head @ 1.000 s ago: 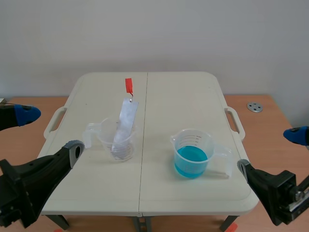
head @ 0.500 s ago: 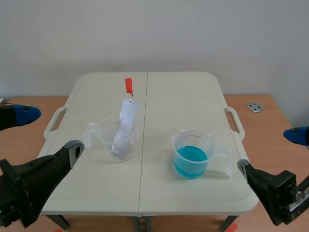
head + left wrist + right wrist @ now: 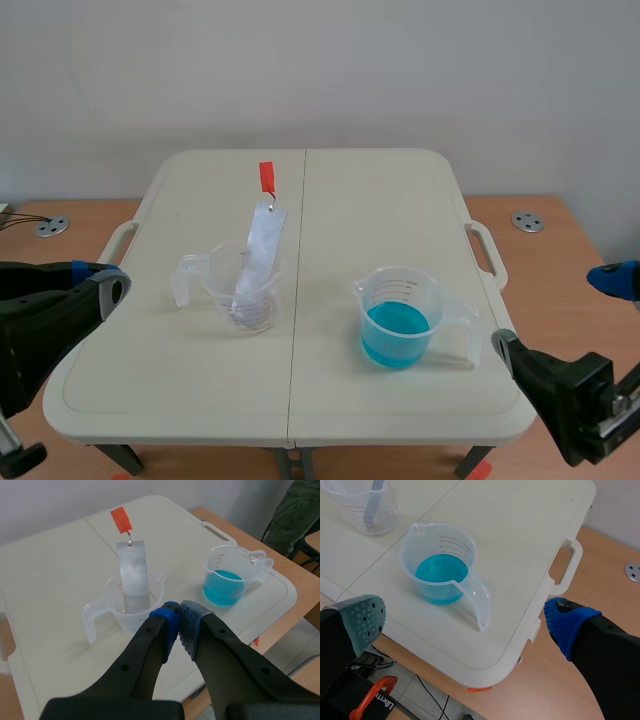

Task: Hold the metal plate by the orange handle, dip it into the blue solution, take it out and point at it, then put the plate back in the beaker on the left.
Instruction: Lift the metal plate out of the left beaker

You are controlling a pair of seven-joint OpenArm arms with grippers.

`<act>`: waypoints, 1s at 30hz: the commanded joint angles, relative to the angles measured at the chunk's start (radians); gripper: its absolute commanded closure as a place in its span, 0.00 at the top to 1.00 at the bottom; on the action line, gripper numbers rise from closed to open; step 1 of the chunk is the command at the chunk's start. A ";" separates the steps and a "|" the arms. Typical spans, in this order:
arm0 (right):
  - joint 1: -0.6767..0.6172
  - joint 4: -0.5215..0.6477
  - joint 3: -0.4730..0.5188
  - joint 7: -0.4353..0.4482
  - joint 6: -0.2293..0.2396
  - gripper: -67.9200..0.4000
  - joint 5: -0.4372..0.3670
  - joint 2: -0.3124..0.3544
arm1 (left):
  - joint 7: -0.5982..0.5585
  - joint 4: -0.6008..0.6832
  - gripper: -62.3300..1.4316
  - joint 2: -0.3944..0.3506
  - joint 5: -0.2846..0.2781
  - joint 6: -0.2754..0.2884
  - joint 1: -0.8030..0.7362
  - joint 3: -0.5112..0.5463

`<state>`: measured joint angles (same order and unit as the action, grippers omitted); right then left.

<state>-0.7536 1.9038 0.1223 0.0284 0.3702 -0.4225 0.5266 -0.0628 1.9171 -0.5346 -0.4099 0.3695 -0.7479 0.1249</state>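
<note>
A metal plate [image 3: 256, 258] [image 3: 134, 581] leans in a clear beaker [image 3: 240, 292] [image 3: 131, 611] on the table's left half, its orange handle [image 3: 266, 177] [image 3: 121, 519] sticking up above it. A second clear beaker [image 3: 399, 317] [image 3: 231, 577] [image 3: 442, 564] with blue solution [image 3: 396, 328] [image 3: 441, 573] stands on the right half. My left gripper [image 3: 105, 284] [image 3: 177, 616] is shut on nothing, near the table's left front edge, short of the plate's beaker. My right gripper [image 3: 560, 320] [image 3: 465, 617] is open at the right front corner, near the blue beaker's handle.
The white folding table [image 3: 380, 200] has carry handles on both sides [image 3: 486, 252] [image 3: 564, 569]. Round metal discs [image 3: 527, 221] [image 3: 50, 226] lie on the wooden desktop on either side. In the right wrist view an orange clamp [image 3: 372, 697] shows below the table edge.
My left gripper has shut, its two fingers coming together at the table's left front. The right arm, the plate and both beakers have not moved.
</note>
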 commanded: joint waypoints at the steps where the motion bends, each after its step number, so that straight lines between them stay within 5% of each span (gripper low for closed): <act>1: 0.026 0.015 0.001 0.023 -0.004 0.98 -0.007 0.008 | -0.015 0.008 0.07 0.003 -0.010 0.003 0.003 -0.002; 12: 0.163 0.015 -0.020 -0.014 0.020 0.98 -0.008 -0.015 | 0.026 0.008 0.07 0.002 0.055 -0.016 -0.159 0.085; 24: 0.425 -0.024 -0.215 -0.127 0.018 0.98 -0.008 -0.029 | 0.027 0.008 0.07 0.002 0.058 -0.016 -0.510 0.214; 30: 0.550 -0.113 -0.291 -0.182 0.018 0.98 -0.007 -0.113 | 0.043 0.008 0.07 0.002 0.106 -0.028 -0.569 0.215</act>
<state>-0.2173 1.7924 -0.1738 -0.1669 0.3882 -0.4225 0.4236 -0.0124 1.9156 -0.5350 -0.3058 0.3420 -1.3125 0.3412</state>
